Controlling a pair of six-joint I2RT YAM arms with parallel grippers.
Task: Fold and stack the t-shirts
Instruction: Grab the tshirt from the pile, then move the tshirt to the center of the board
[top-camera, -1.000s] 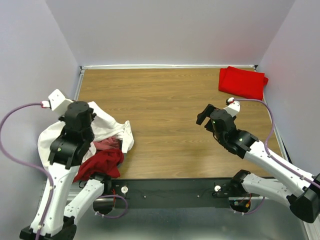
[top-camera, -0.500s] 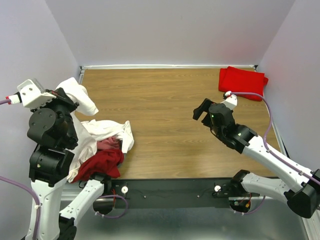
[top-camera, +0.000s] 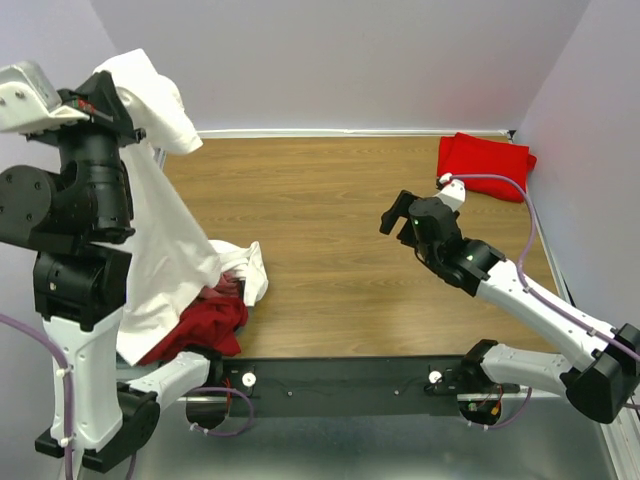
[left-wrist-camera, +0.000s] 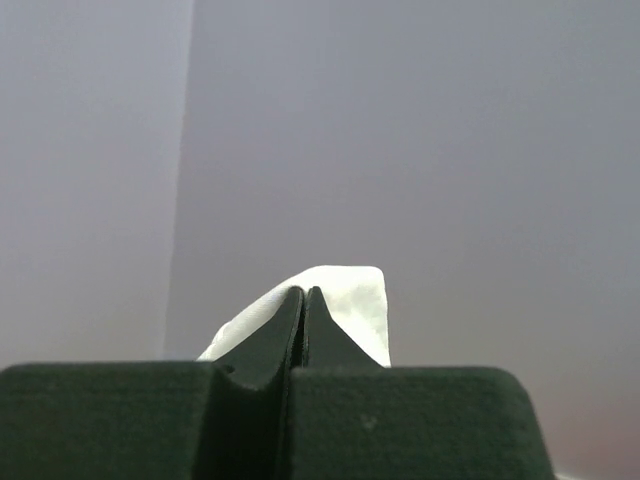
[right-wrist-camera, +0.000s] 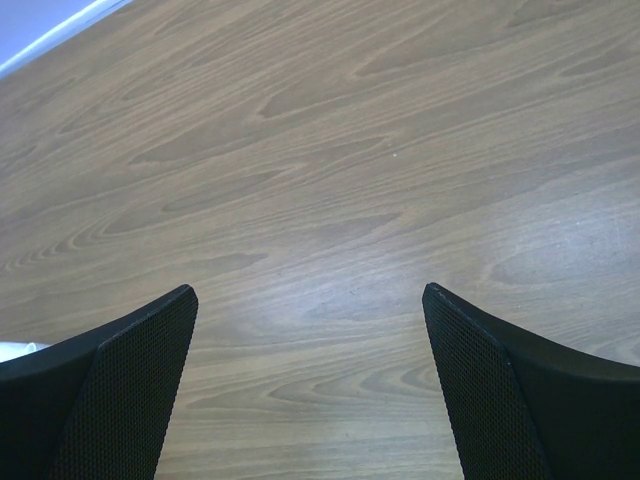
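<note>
In the top view, the left end effector (top-camera: 103, 97) is up high by the left wall, pinched shut on a corner of a white t-shirt (top-camera: 160, 235). The shirt hangs down from it like a long sheet. Its bottom end lies on the pile of t-shirts (top-camera: 225, 285) at the near left edge of the worktop (top-camera: 330, 200), where a red t-shirt (top-camera: 205, 328) pokes out. A folded red t-shirt (top-camera: 485, 165) sits in the far right corner. The right end effector (top-camera: 400, 218) hovers over the bare wood on the right side and holds nothing. In the left wrist view, the two dark fingers press tight together, and a bit of white cloth peeks out behind them. In the right wrist view, the fingers stand wide apart, and only wood shows between them. I think the step in hand is pulling one white shirt out of the pile. Next, I think the shirt has to come to the middle and be laid flat. The right end effector may need to grab another corner to spread it before any folding.
</note>
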